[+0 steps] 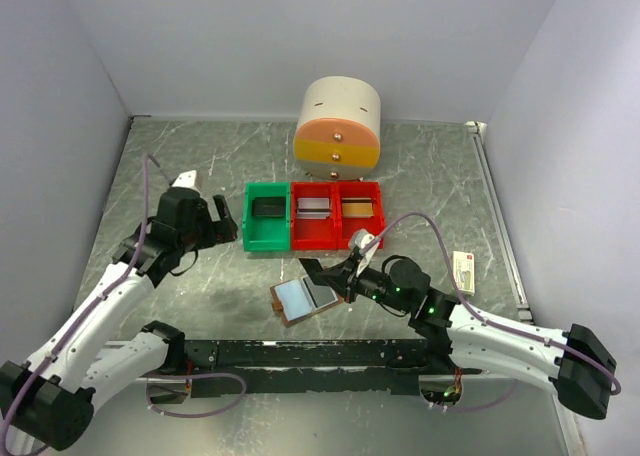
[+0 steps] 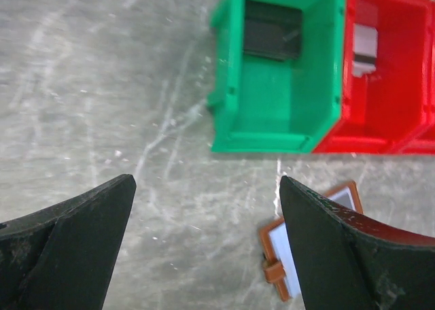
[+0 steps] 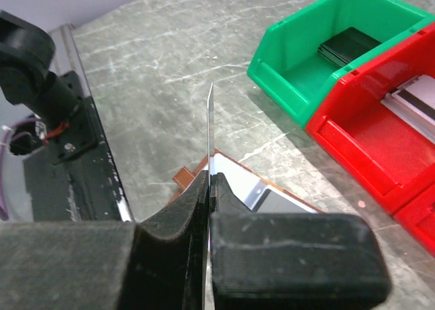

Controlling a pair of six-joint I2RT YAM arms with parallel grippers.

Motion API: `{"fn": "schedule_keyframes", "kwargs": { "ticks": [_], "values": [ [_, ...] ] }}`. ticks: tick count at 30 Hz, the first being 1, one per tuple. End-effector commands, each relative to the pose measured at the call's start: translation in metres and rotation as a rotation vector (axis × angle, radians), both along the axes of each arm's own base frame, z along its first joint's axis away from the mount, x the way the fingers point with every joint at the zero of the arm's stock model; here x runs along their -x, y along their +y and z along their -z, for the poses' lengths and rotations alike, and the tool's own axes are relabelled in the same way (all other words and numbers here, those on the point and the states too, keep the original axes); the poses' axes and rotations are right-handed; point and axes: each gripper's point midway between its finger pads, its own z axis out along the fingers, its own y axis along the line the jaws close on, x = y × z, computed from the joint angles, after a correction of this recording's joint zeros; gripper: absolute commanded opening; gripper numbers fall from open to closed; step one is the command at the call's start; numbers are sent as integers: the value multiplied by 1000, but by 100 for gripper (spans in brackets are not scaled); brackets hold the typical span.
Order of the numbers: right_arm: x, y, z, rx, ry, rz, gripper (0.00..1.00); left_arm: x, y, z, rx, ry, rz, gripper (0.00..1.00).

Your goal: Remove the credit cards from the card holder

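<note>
- My right end effector is pinched tight on a credit card, held edge-on over the open card holder at the centre of the top view.
- My left end effector is spread wide and holds nothing, above the worktop left of the green bin.

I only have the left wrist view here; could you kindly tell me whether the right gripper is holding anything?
Observer: Yes; the right gripper is shut on a thin black card, held edge-up over the open brown leather-like card holder.
Operator: What lies in the bin right of this red plastic bin?
Observer: That second red plastic bin holds a gold flat item.
Operator: Is anything else nearby?
Observer: A small cream box with a red mark lies right of the bins, apart from them.
</note>
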Motion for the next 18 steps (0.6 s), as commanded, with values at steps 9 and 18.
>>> {"fn": "schedule_keyframes", "kwargs": {
  "ticks": [9,18],
  "values": [
    [-46,-9,-20,169,-189,174,0,-6,85,-43,-204,-172,-233,100],
    [-87,40,-29,385,-266,131,0,-1,89,-42,-191,-161,-265,100]
  ]
}}
